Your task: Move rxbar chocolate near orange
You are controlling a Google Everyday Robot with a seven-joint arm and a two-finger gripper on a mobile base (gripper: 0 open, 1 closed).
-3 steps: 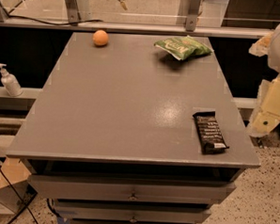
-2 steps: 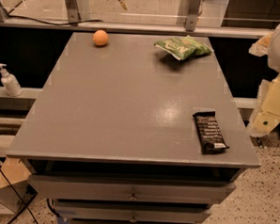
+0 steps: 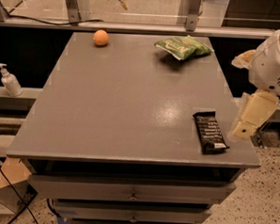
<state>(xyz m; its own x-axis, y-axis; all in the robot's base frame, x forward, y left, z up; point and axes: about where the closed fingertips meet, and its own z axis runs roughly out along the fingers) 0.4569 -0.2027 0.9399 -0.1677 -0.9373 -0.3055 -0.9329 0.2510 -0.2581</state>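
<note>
The desk (image 3: 121,108) fills the middle of the frame. The orange (image 3: 101,38) lies at its far edge, upper left. The snack bag (image 3: 183,47) lies at the far edge, upper right, well apart from the orange. The rxbar chocolate (image 3: 210,132) lies near the desk's lower right corner. The hand (image 3: 250,117) hangs just right of the bar, beside the desk's right edge. A pump bottle (image 3: 10,80) stands on a ledge left of the desk.
</note>
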